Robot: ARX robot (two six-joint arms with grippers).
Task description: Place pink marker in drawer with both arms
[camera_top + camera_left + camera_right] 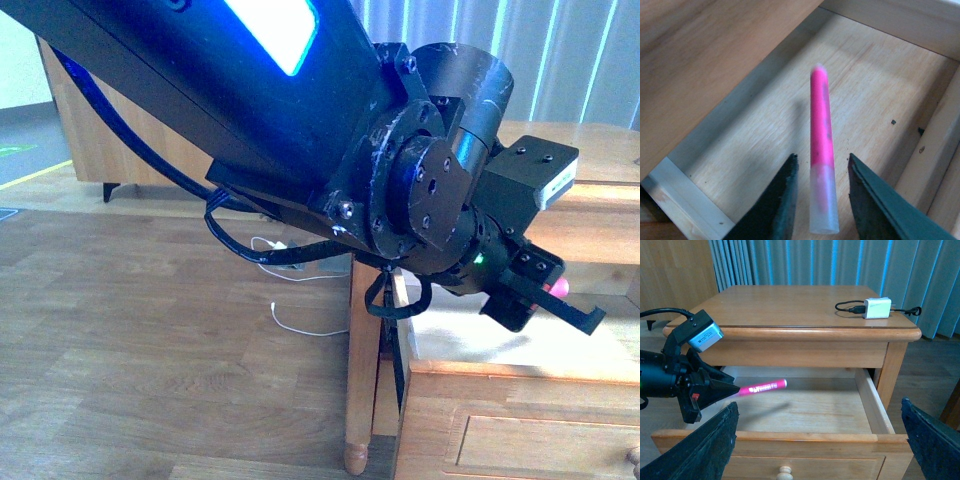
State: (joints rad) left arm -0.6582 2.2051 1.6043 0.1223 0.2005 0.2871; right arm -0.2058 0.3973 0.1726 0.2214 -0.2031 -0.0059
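The top drawer of the wooden cabinet stands pulled open, its knob facing my right wrist camera. My left gripper is open over the drawer's floor. The pink marker sits lengthways between its jaws with a gap on each side, pale cap end towards the wrist. In the right wrist view the marker sticks out from the left gripper above the drawer floor and casts a shadow. The front view shows a bit of the pink marker at the left gripper. My right gripper is wide open and empty in front of the drawer.
A white charger with a black cable lies on the cabinet top. Curtains hang behind. A wooden leg and loose cables are on the wood floor to the left. The left arm fills much of the front view.
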